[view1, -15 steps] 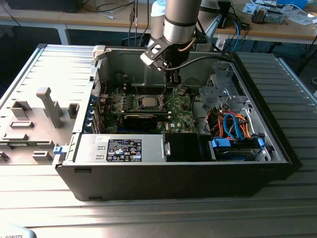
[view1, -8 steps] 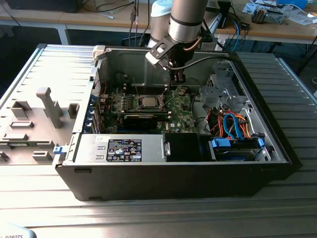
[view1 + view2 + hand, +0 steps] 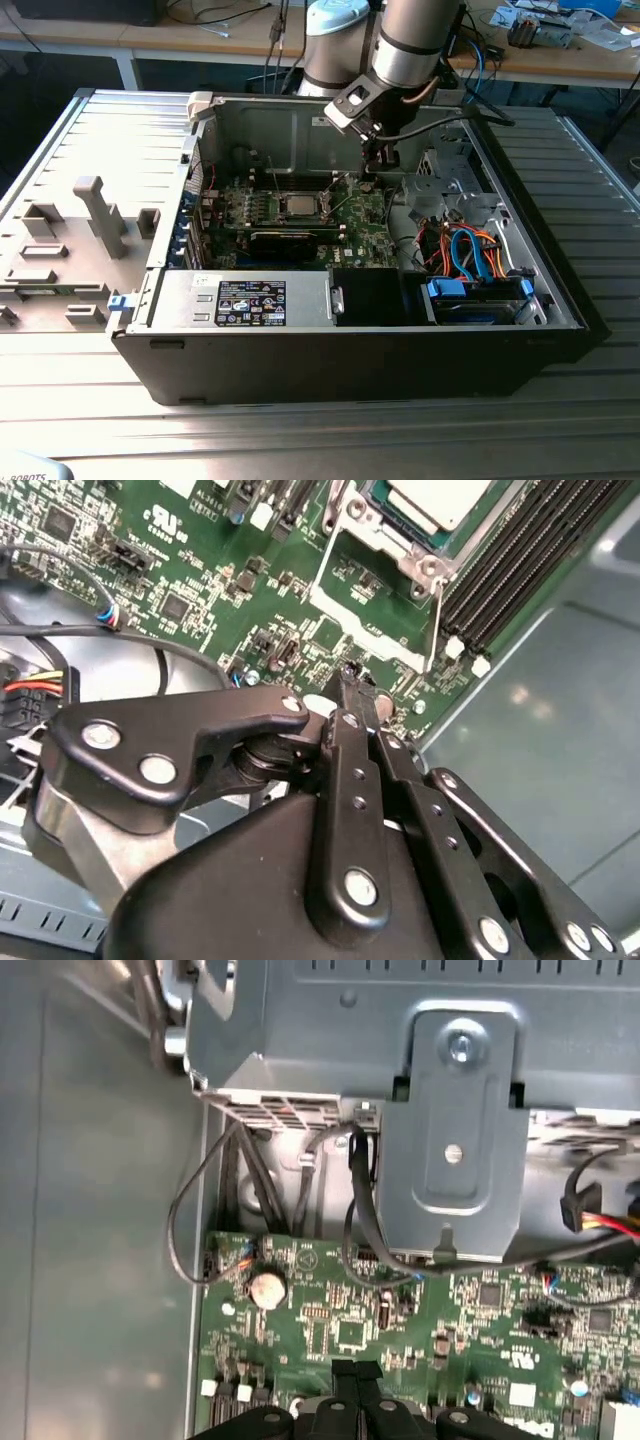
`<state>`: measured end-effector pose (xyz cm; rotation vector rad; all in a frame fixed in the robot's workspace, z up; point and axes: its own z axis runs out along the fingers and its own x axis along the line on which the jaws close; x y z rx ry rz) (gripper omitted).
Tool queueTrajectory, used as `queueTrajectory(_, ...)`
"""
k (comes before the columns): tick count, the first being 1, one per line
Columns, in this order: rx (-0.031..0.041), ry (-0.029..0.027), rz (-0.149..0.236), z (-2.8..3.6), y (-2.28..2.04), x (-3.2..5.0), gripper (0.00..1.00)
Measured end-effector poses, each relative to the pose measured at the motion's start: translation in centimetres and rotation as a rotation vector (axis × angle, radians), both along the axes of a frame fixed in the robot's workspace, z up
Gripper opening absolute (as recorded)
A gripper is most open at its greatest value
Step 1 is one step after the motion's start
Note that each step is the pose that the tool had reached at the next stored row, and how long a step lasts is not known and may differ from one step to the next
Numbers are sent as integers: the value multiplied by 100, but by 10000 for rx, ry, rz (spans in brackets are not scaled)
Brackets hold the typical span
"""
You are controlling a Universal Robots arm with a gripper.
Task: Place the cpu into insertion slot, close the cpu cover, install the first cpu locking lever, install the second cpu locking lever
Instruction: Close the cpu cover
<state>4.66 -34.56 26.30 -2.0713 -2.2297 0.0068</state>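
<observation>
The cpu [image 3: 298,204], pale and silvery, lies in the insertion slot [image 3: 281,192] on the green motherboard [image 3: 370,225] inside the open computer case. In the second wrist view the cpu [image 3: 440,500] sits inside the slot's metal rim [image 3: 372,520]. The cpu cover [image 3: 365,630], a thin silvery frame, is swung open away from the cpu toward me. A thin wire locking lever [image 3: 437,610] stands beside it. My gripper [image 3: 345,675] is shut with nothing visible between its fingers, its tip just off the open cover's edge. In the exterior view the gripper [image 3: 368,175] hangs at the socket's right.
Long black memory slots [image 3: 540,550] run beside the socket. A grey metal bracket [image 3: 455,1140] and black cables [image 3: 355,1210] lie past the board's edge. Orange and blue cables [image 3: 470,250] fill the case's right part. A labelled power supply [image 3: 250,300] sits along its front.
</observation>
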Motion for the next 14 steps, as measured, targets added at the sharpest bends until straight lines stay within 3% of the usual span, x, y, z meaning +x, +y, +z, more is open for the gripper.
queueTrajectory(2,1,61,-1,-32,0,7,11)
queueTrajectory(4,3,86,-3,-64,0,6,11)
queueTrajectory(10,29,88,-2,-85,-1,-135,11)
queueTrajectory(14,29,88,-1,-86,0,-176,11)
